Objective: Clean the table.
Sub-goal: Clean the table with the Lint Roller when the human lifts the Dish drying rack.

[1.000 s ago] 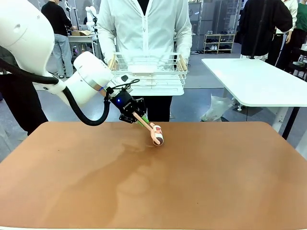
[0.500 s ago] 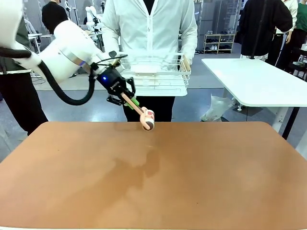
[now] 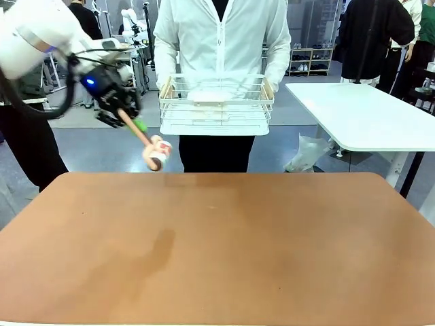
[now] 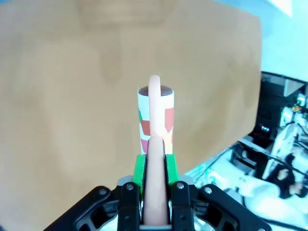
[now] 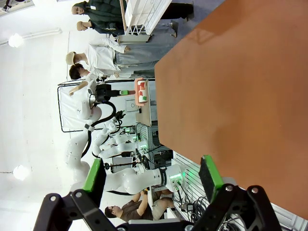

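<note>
The worktop (image 3: 272, 251) lies in front of and below the wire rack (image 3: 217, 129). Its reddish-brown surface is smooth and matte, and it carries nothing. A white table (image 3: 360, 112) stands to the right of the rack, on a grey floor, with other people farther off.

A person (image 3: 221, 34) holds the rack in both hands, level, just beyond the worktop's far edge.

Note the left pincer (image 3: 134, 123), to the left of the rack and roughly level with it. It is clenched on the pink handle of a roller (image 3: 158, 153). The left wrist view confirms this: the left pincer (image 4: 155, 166) has its green pads pressed on both sides of the handle, and the roller (image 4: 155, 115) sticks out straight ahead of them.

The roller hangs in the air, clear of the worktop, below and to the left of the rack's left corner. Its long axis slants downward from the pincer toward the rack side, head lowest.

The right pincer (image 5: 151, 169) is released, its pads wide apart with nothing between them, well apart from the rack.

Treat the left arm as the nearer one. To reach the rack, the roller would likely have to travel up and to the right, over the rim.
</note>
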Controlling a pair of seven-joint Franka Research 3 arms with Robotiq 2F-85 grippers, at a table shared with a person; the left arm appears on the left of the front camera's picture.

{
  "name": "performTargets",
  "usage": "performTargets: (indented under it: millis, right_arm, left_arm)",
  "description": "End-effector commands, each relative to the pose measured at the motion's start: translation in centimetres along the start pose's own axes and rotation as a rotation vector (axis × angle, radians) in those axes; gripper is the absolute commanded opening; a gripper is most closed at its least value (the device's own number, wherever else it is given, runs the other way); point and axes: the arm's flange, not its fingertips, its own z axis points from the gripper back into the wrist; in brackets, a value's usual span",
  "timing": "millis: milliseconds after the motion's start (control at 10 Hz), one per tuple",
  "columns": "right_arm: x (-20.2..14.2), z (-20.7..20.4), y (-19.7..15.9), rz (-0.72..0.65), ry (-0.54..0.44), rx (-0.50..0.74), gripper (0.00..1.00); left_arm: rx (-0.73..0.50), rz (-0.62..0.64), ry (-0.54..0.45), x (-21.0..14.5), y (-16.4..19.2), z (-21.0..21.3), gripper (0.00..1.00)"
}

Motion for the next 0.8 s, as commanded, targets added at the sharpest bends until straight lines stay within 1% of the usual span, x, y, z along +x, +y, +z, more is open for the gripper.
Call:
performTargets:
  millis: [0, 100, 200, 300, 400, 500, 600, 700]
  right_arm:
    - [-0.2, 0.1, 0.1, 0.002, 0.002, 0.002, 1.00]
    - [-0.2, 0.1, 0.1, 0.002, 0.002, 0.002, 1.00]
    - [-0.2, 0.1, 0.1, 0.002, 0.002, 0.002, 1.00]
    - [-0.2, 0.1, 0.1, 0.002, 0.002, 0.002, 1.00]
    - [-0.2, 0.1, 0.1, 0.002, 0.002, 0.002, 1.00]
    - [-0.2, 0.1, 0.1, 0.002, 0.002, 0.002, 1.00]
    - [-0.2, 0.1, 0.1, 0.002, 0.002, 0.002, 1.00]
    - [-0.2, 0.1, 0.1, 0.002, 0.002, 0.002, 1.00]
  left_arm:
    - [0.107, -0.060, -0.017, -2.2, 3.4, 4.6, 0.21]
    - [0.171, -0.065, -0.064, -3.0, 5.2, 7.3, 0.21]
    - [0.217, -0.069, -0.086, -3.7, 6.5, 9.4, 0.21]
    - [0.252, -0.035, -0.086, -4.1, 8.0, 11.1, 0.21]
    - [0.236, 0.021, -0.088, -4.2, 9.2, 11.4, 0.21]
    - [0.223, 0.013, -0.090, -4.5, 9.2, 11.3, 0.21]
    - [0.196, 0.019, -0.134, -4.6, 8.9, 11.2, 0.21]
    - [0.242, -0.003, -0.104, -4.0, 9.9, 12.6, 0.21]
